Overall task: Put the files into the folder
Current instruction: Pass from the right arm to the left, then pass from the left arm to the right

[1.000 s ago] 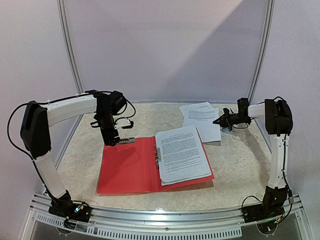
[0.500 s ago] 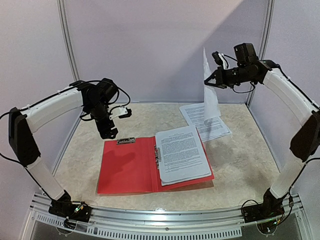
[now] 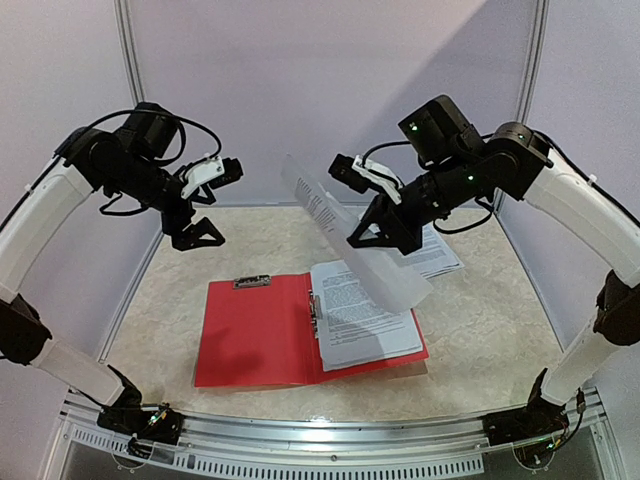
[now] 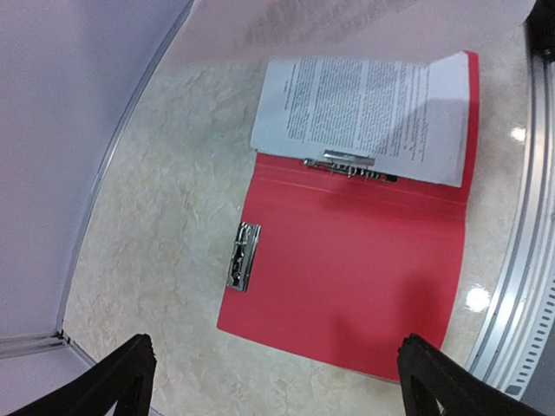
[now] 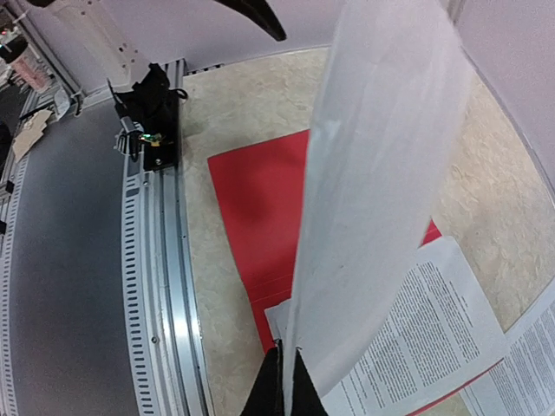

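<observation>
The red folder (image 3: 255, 335) (image 4: 364, 277) (image 5: 251, 208) lies open on the table, with a silver clip (image 3: 252, 282) (image 4: 244, 256) at its far left edge. A stack of files (image 3: 365, 310) (image 4: 364, 113) (image 5: 416, 338) rests on its right half. My right gripper (image 3: 362, 238) (image 5: 284, 381) is shut on the edge of one sheet (image 3: 350, 240) (image 5: 381, 173), which hangs tilted in the air over the folder's right half. My left gripper (image 3: 198, 238) (image 4: 276, 345) is open and holds nothing, high above the folder's far left corner.
More printed sheets (image 3: 435, 255) (image 5: 529, 364) lie on the table at the back right. A second metal clip (image 3: 316, 310) (image 4: 347, 163) sits along the folder's spine. An aluminium rail (image 3: 330, 435) (image 5: 160, 260) runs along the near edge. White walls close in the back and sides.
My right arm lifted one sheet off the back-right pile and swung it left over the folder. My left arm rose up and away from the folder's clip, its jaws widening.
</observation>
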`<state>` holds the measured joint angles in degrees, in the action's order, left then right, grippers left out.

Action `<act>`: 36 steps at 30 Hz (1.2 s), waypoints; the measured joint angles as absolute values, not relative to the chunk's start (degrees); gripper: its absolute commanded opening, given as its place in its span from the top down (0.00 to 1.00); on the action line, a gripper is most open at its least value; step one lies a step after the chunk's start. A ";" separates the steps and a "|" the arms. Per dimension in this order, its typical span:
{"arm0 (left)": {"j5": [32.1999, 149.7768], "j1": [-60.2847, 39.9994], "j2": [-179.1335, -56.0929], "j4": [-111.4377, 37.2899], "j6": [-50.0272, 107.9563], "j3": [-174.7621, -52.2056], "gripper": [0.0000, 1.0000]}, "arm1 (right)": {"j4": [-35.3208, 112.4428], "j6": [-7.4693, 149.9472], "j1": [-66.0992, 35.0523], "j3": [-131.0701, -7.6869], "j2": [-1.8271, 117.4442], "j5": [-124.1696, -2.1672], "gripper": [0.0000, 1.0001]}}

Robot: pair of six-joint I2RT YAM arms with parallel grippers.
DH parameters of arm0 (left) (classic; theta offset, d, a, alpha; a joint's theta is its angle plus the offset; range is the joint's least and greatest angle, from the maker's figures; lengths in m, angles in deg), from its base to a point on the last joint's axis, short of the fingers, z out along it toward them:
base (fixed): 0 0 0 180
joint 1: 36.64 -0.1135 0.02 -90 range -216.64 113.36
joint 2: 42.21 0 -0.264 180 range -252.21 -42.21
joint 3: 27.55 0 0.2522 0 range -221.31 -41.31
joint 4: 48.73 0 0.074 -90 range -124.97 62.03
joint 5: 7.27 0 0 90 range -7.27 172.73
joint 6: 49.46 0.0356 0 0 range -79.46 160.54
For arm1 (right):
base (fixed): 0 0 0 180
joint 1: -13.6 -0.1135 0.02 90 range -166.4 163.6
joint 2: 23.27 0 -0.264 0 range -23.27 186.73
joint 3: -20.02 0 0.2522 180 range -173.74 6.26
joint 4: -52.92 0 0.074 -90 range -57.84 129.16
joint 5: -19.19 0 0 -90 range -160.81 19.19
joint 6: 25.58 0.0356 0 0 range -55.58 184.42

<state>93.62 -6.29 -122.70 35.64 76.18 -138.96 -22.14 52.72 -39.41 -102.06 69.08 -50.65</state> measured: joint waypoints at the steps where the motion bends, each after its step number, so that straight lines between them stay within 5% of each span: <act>1: 95.44 -6.27 -122.70 36.14 76.38 -139.97 0.00 | -22.19 51.56 -40.24 -102.08 68.73 -49.93 1.00; 12: 104.92 -4.81 -125.60 38.22 76.86 -147.40 0.06 | -20.46 47.30 -40.72 -102.12 67.79 -43.50 1.00; 15: 108.49 -3.43 -125.95 39.00 76.31 -147.59 0.33 | -19.65 47.15 -40.72 -102.12 67.79 -43.19 1.00; 19: 113.64 -1.11 -126.41 40.60 76.40 -147.62 1.00 | -18.75 47.12 -40.72 -102.12 67.79 -43.48 1.00; 20: 114.39 -0.94 -126.45 40.82 76.29 -147.62 1.00 | -18.54 47.12 -40.72 -102.12 67.79 -43.74 0.99; 24: 115.76 -0.81 -126.45 40.93 76.05 -147.81 1.00 | -15.85 47.82 -40.72 -101.25 67.60 -46.67 0.68; 26: 115.83 -0.81 -126.45 40.97 75.81 -147.92 1.00 | -13.40 48.57 -40.72 -99.28 67.03 -48.31 0.64; 34: 116.42 -0.81 -126.45 40.99 75.22 -147.92 0.98 | -7.30 53.92 -40.66 -94.69 66.70 -51.48 1.00; 35: 116.40 -0.81 -126.45 41.02 75.22 -147.92 0.81 | -6.69 55.06 -40.44 -94.71 66.70 -51.72 1.00; 36: 116.33 -0.81 -126.45 40.99 75.20 -147.92 0.49 | -6.36 55.76 -40.28 -94.71 66.70 -51.85 1.00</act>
<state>116.33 -0.81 -126.45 40.99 75.20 -147.92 -6.36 55.76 -40.28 -94.71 66.70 -51.85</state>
